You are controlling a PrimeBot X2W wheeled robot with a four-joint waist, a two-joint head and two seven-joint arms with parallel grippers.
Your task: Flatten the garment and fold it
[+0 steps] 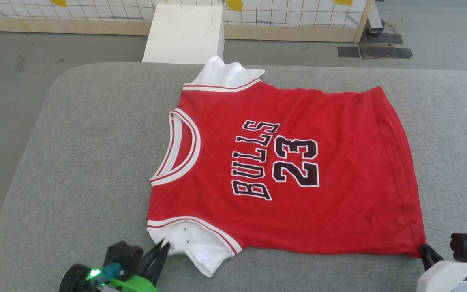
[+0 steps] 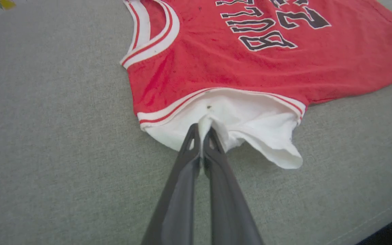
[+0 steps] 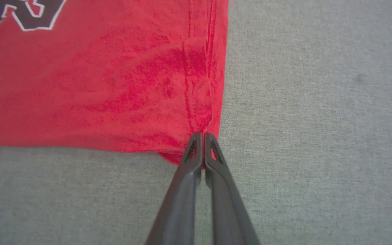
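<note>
I read the garment [image 1: 290, 162] lying spread flat, lettering up, on the grey bench [image 1: 87, 162], collar toward my left, with the left hand [image 2: 204, 128] clenched on the near white sleeve [image 2: 267, 126] and the right hand [image 3: 202, 136] clenched on the near hem corner.

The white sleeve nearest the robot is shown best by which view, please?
The left wrist view: the sleeve lies close up, pinched by the left gripper, jaws shut. The head view shows it small, low down; the right wrist view looks at the red hem.
</note>
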